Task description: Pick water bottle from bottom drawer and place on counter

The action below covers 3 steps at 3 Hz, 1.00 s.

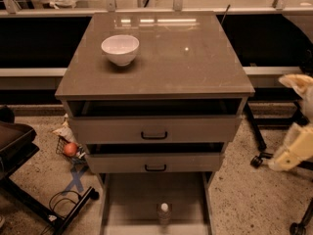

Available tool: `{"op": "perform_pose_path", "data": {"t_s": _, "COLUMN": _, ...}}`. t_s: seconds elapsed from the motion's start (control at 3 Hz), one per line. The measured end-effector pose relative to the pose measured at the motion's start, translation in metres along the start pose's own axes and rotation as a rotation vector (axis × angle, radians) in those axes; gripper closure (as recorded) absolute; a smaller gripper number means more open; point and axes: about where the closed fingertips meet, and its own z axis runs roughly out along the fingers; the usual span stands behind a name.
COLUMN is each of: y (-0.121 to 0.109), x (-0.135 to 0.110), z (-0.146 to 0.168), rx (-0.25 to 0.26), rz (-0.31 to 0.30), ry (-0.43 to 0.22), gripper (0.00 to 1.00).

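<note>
Camera view showed you the small clear plastic water bottle upright at lower centre in the pulled-out grey-brown bottom drawer, likely reachable from above. The cream gripper hung at the right edge, well apart; you could not tell its state.

Left of the matt, cream plastic-looking claw at the view's right edge, the worktop is smooth and glossy, mirroring lights, the bowl glazed white, the bottle clear plastic, the floor rough speckled stone.
</note>
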Motion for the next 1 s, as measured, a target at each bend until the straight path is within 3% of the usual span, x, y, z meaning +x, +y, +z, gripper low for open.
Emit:
{"op": "perform_pose_path", "data": {"t_s": 0.33, "y": 0.013, "x": 0.036, "z": 0.024, "rx": 0.054, "rz": 0.064, "ry": -0.144, "gripper": 0.0}}
{"op": "perform_pose_path", "data": {"t_s": 0.67, "y": 0.024, "x": 0.049, "z": 0.039, "rx": 0.066, "rz": 0.061, "ry": -0.283, "gripper": 0.0}}
{"op": "perform_pose_path", "data": {"t_s": 1.0, "y": 0.035, "x": 0.058, "z": 0.051, "rx": 0.056, "rz": -0.034, "ry": -0.35, "gripper": 0.0}}
